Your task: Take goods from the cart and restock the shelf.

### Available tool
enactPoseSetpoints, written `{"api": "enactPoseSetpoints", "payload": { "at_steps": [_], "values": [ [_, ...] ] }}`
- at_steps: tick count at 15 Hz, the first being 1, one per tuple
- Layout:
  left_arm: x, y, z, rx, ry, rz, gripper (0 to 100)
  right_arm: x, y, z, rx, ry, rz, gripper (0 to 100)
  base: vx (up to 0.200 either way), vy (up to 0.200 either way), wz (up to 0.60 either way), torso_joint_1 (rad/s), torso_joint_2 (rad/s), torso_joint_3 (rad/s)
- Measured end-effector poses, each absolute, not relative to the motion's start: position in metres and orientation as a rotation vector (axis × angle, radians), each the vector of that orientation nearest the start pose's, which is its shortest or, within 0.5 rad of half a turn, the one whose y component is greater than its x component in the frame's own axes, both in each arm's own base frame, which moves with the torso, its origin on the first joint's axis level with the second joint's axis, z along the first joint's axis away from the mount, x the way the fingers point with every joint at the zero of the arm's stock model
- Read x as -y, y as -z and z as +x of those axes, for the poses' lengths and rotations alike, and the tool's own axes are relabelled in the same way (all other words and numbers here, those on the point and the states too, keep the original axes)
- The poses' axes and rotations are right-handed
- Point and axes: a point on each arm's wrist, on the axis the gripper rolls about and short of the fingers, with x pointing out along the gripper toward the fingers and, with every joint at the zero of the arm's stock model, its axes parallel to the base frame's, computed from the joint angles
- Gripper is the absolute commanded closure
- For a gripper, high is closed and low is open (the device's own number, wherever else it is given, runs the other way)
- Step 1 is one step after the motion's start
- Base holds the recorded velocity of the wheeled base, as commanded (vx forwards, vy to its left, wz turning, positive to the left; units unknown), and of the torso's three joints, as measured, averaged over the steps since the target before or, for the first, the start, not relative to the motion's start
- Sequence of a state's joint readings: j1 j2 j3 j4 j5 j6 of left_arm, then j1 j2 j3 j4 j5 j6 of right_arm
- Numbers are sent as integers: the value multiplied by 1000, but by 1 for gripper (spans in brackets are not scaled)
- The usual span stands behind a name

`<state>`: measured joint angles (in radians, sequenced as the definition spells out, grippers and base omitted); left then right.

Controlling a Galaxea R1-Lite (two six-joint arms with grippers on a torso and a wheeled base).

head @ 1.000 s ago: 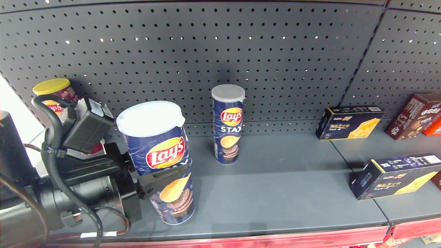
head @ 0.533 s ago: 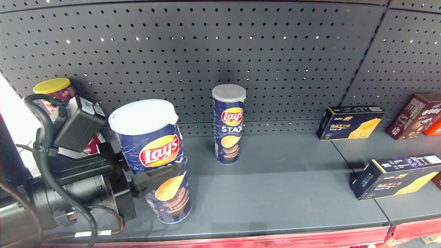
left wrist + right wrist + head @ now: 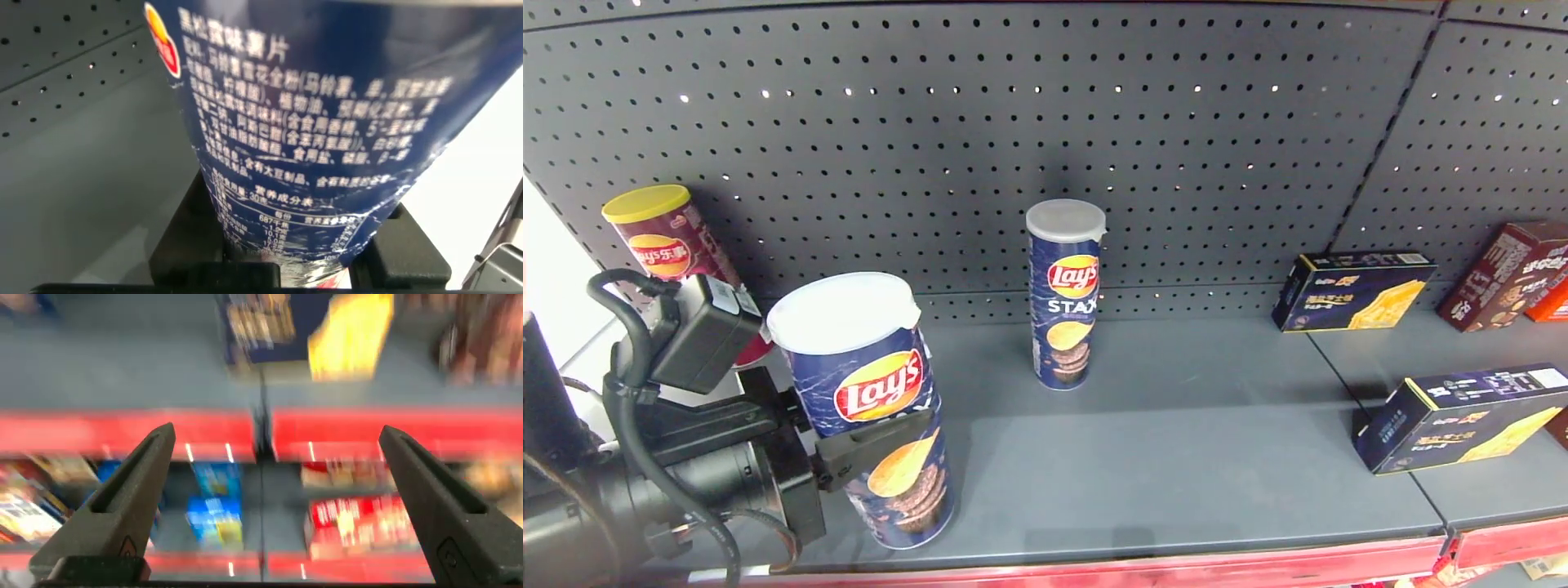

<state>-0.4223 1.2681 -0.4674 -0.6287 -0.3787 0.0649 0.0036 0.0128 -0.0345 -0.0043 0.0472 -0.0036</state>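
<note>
My left gripper (image 3: 866, 445) is shut on a tall dark-blue chip can (image 3: 874, 408) with a white lid, held upright at the front left of the grey shelf (image 3: 1176, 457), its base at about shelf level. In the left wrist view the same blue chip can (image 3: 310, 139) stands between the black fingers (image 3: 196, 237). A second blue chip can (image 3: 1063, 296) stands upright farther back, near the pegboard. My right gripper (image 3: 274, 506) is open with nothing between its fingers, facing the red shelf edge (image 3: 261, 429).
A maroon can with a yellow lid (image 3: 670, 245) stands at the back left, behind my left arm. Dark-blue boxes (image 3: 1352, 290) (image 3: 1462, 416) and red-brown boxes (image 3: 1503, 273) lie at the right. Bare shelf lies between the cans and the boxes.
My left gripper has carried the blue can leftward, toward the shelf's front and downward; the maroon can behind it now shows more fully.
</note>
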Motion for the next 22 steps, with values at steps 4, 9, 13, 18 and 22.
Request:
{"api": "enactPoseSetpoints", "payload": {
  "at_steps": [4,9,13,18,22],
  "values": [
    [82,-198,165,-140,798,61,100,-4,-139,-22,50,-254,-81,0,0,0,0,0,0,0],
    [78,-199,164,-136,780,54,100,-8,-188,5,-27,-497,-110,0,0,0,0,0,0,0],
    [78,-201,164,-128,780,54,100,-20,-210,35,-114,-685,-112,0,0,0,0,0,0,0],
    [78,-203,164,-123,776,52,100,-49,-231,77,-220,-833,-100,0,0,0,0,0,0,0],
    [77,-204,166,-119,768,52,100,-71,-243,117,-244,-797,-103,0,0,0,0,0,0,0]
  ]
}}
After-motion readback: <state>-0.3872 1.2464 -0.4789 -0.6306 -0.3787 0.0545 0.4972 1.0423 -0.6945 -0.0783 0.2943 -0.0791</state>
